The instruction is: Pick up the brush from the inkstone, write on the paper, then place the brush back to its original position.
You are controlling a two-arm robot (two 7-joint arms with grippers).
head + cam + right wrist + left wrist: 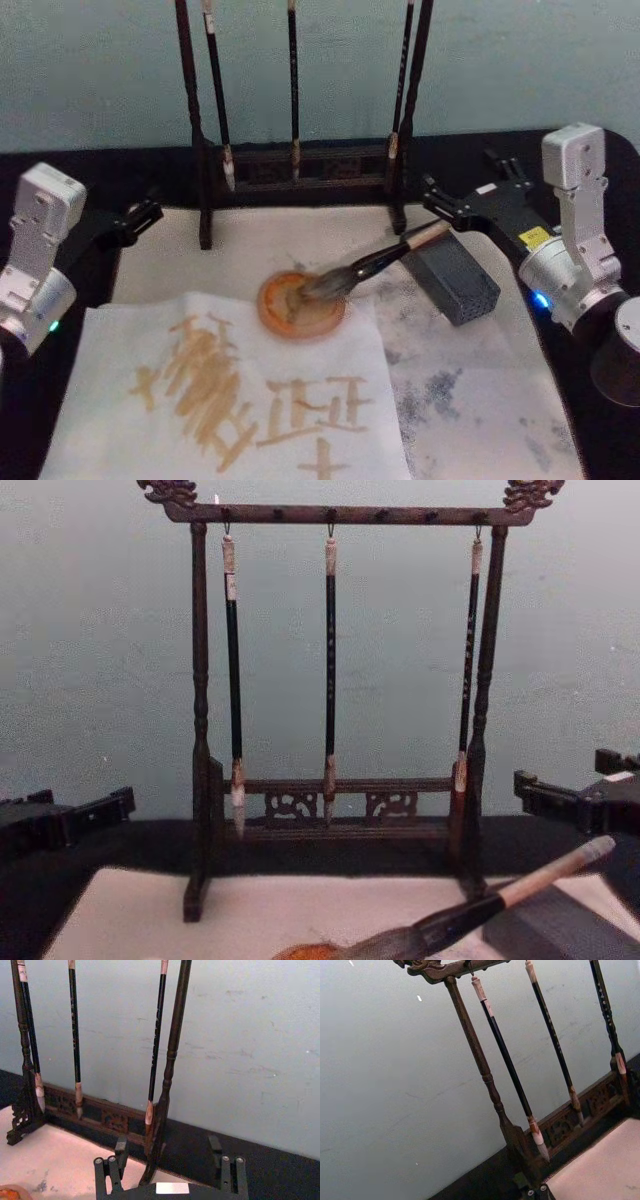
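Cut off at the chest view's lower edge: the brush bristles and the inkstone, a mere orange sliver. Sliced by the head view's top edge: the rack posts and hanging brushes. Partly covered by the written sheet: the paper.

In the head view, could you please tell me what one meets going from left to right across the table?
Left gripper → paper → orange inkstone → brush → dark grey block → right gripper.
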